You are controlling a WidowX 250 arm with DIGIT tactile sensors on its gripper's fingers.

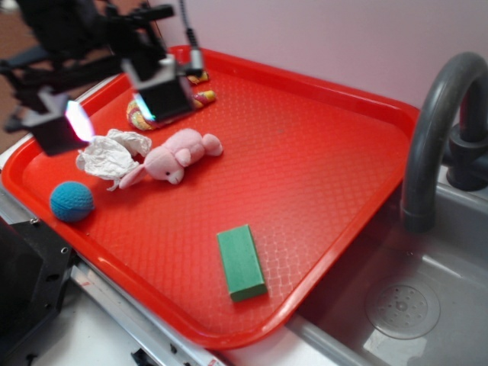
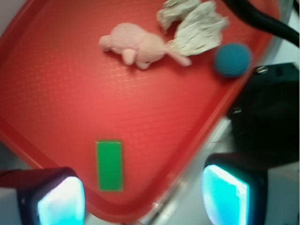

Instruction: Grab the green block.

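The green block [image 1: 242, 262] lies flat on the red tray [image 1: 305, 152], near its front edge; in the wrist view the green block [image 2: 109, 165] shows low and left of centre. High above the tray's back left corner hangs my gripper [image 1: 114, 107], open and holding nothing, well away from the block. In the wrist view the gripper [image 2: 143, 197] has its two glowing pads wide apart, with the left pad [image 2: 58, 201] just left of the block and the right pad [image 2: 225, 194] past the red tray [image 2: 56, 93] edge.
A pink plush toy [image 1: 179, 155], crumpled white paper [image 1: 110, 155], a blue ball [image 1: 72, 201] and a striped toy [image 1: 141, 116] lie on the tray's left part. A grey faucet [image 1: 435, 122] and sink basin [image 1: 404, 305] stand to the right.
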